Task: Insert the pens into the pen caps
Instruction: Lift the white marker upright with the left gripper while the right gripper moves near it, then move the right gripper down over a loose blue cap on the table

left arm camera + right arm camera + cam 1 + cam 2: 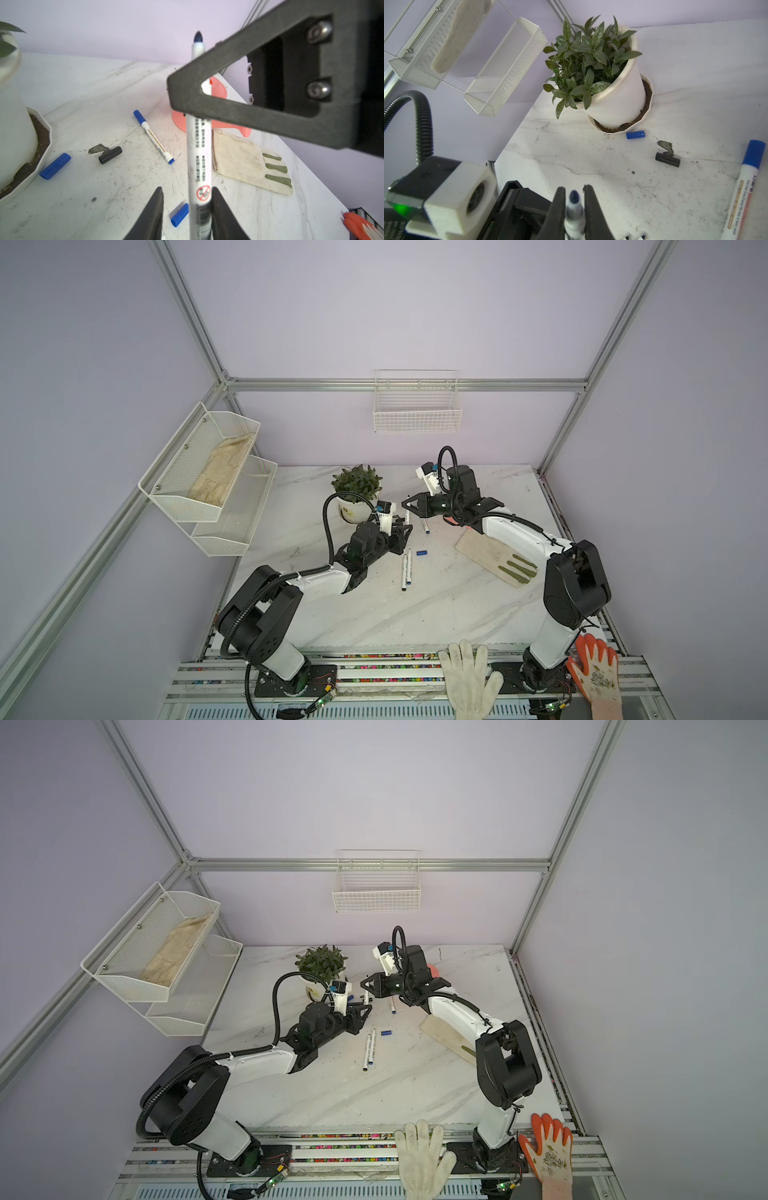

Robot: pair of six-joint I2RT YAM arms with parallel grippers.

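right gripper (574, 187): its jaws were pinched tight on the held pen just behind the bare dark-blue tip, right of the plant pot (353, 510) in both top views.
left gripper (187, 188): its jaws stood partly apart around the other end of the same barrel. One finger (218, 201) lay against the barrel, and a gap showed on the other side.
held pen (198, 158): it was uncapped and lifted off the table (415, 614). It spanned both grippers, just right of the plant pot.
capped pen (155, 138): it lay flat on the table with a blue cap on one end, farther right of the plant pot than the held pen.
pair of pens (405, 572): they lay side by side on the table, right of the plant pot and nearer the table's front edge. Whether they touched could not be told.
first blue cap (635, 135): it lay loose on its side, just beside the plant pot's saucer (46, 143).
black cap (667, 159): it lay loose, near the plant pot and a little past the first blue cap, against a grey debris scrap (665, 146).
second blue cap (422, 552): it lay loose, right of the plant pot and just beside the far ends of the pair of pens.
cream glove (494, 558): it had green fingertips and lay flat, well to the right of the plant pot.
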